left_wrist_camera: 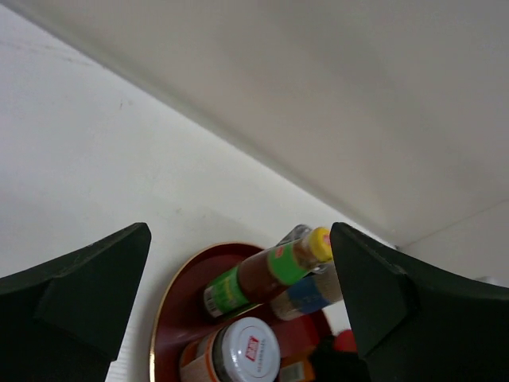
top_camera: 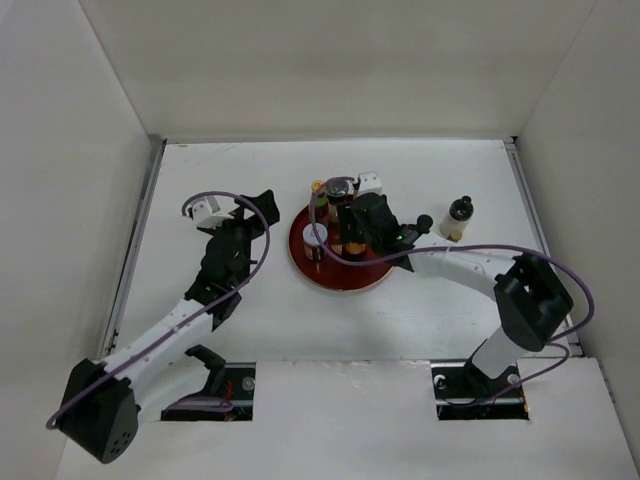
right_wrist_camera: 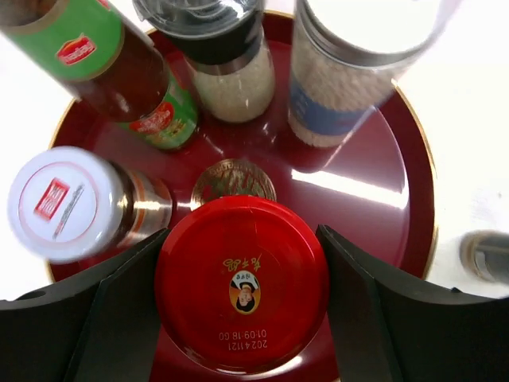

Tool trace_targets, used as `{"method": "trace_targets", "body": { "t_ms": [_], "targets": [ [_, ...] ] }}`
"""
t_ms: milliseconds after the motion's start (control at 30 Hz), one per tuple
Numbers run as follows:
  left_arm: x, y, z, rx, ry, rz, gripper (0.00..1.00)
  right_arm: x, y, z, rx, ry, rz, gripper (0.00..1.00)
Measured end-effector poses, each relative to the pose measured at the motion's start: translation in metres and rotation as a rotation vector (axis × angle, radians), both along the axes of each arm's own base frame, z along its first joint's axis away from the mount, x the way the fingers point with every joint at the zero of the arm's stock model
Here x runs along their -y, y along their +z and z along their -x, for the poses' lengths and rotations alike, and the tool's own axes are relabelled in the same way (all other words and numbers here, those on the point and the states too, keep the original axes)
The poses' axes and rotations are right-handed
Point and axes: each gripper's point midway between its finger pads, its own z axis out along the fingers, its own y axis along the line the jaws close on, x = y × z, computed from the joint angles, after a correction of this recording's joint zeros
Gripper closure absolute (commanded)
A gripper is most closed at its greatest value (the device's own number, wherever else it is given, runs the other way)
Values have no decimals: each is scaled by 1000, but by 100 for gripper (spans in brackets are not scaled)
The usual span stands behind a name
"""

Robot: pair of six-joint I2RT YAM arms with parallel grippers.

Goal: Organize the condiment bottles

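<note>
Pinching the red-lidded jar (right_wrist_camera: 241,290) at lower centre of the tray (right_wrist_camera: 402,215), the right gripper (right_wrist_camera: 242,239) is clamped on its lid. Around it stand a green-label bottle (right_wrist_camera: 119,72), grinder (right_wrist_camera: 227,60), blue-label jar (right_wrist_camera: 342,87) and white-lidded jar (right_wrist_camera: 67,203). The left gripper (left_wrist_camera: 240,235), left of the tray, is spread wide and empty. One bottle (top_camera: 458,218) stands on the table (top_camera: 200,170) at right.

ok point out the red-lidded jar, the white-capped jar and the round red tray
red-lidded jar (right_wrist_camera: 241,282): right wrist view, centre of lid
white-capped jar (right_wrist_camera: 64,203): right wrist view, top of cap
round red tray (right_wrist_camera: 366,215): right wrist view, bare floor
</note>
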Motion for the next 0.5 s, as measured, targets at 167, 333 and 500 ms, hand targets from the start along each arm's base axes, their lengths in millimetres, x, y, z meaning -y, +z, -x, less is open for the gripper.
{"method": "trace_targets", "body": {
  "t_ms": [167, 333, 500],
  "targets": [
    [-16, 59, 27, 96, 30, 77, 0, -11, 3, -18, 56, 4, 23, 25],
    [-30, 96, 48, 155, 67, 141, 0, -20, 10, -30, 94, 0, 11, 5],
    [-33, 113, 67, 173, 77, 188, 0, -28, 46, -30, 168, 1, -49, 0]
  ]
}}
